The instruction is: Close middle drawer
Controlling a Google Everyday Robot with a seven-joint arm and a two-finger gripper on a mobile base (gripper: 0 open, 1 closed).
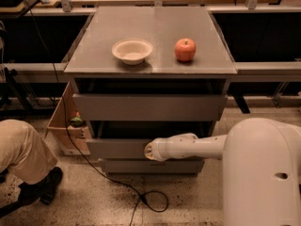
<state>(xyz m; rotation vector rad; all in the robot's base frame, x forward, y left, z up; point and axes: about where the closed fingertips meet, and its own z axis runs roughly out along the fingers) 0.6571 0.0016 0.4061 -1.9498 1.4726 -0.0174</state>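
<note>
The grey cabinet has three drawers. The middle drawer [117,148] is pulled out a short way, and a dark gap shows above its flat front. My gripper [149,151] is at the end of the white arm [197,146], which reaches in from the right. The gripper presses against the middle drawer's front, near its centre. The top drawer [150,107] sits above it, and the lowest drawer front [141,166] is below the arm.
A white bowl [132,51] and a red apple [185,49] sit on the cabinet top [155,22]. A person's leg and shoe [28,164] are at the left. A cardboard box [66,121] stands beside the cabinet. A black cable [141,197] loops on the floor.
</note>
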